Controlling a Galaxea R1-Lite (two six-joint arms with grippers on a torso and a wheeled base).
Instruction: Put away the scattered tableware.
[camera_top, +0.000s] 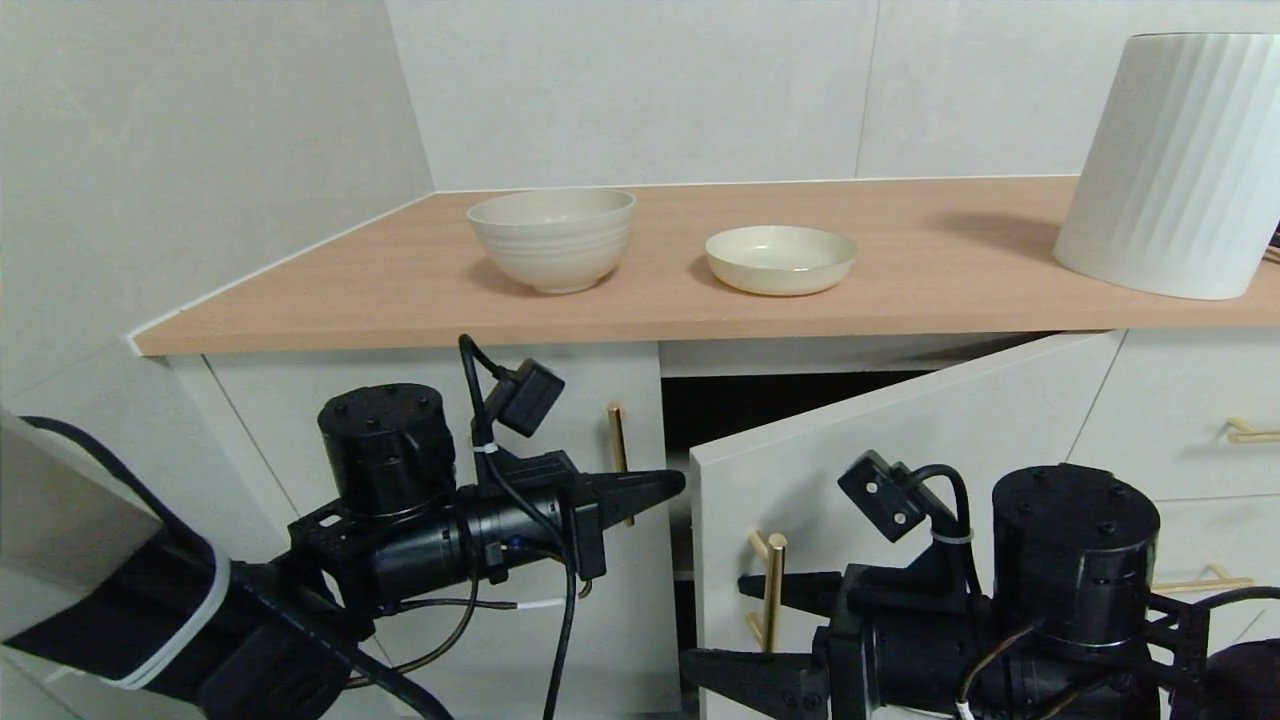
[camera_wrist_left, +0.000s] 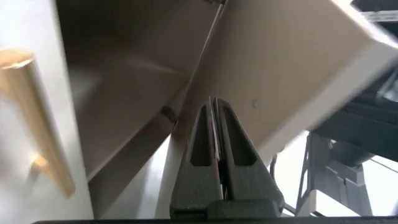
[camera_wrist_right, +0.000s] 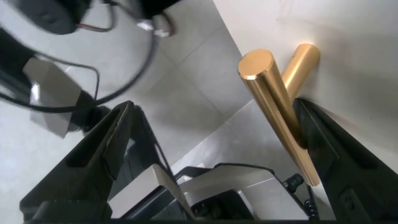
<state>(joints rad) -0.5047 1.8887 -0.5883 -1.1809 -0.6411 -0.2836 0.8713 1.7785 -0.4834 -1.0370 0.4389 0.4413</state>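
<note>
On counter, 2 dishes wait: deep bowl (camera_top: 552, 238), flat bowl (camera_top: 781, 258). Below, cupboard door (camera_top: 900, 440) part open. Right gripper (camera_top: 715, 625) fingers spread around gold handle (camera_top: 768, 590). Left gripper (camera_top: 670, 483) fingers pressed together near gap. Step looks like opening door. Next: left fingers into gap, push door wider.

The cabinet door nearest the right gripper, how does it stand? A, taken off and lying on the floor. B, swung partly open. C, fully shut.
B: the cabinet door angles outward, leaving a dark opening behind its upper edge.
</note>
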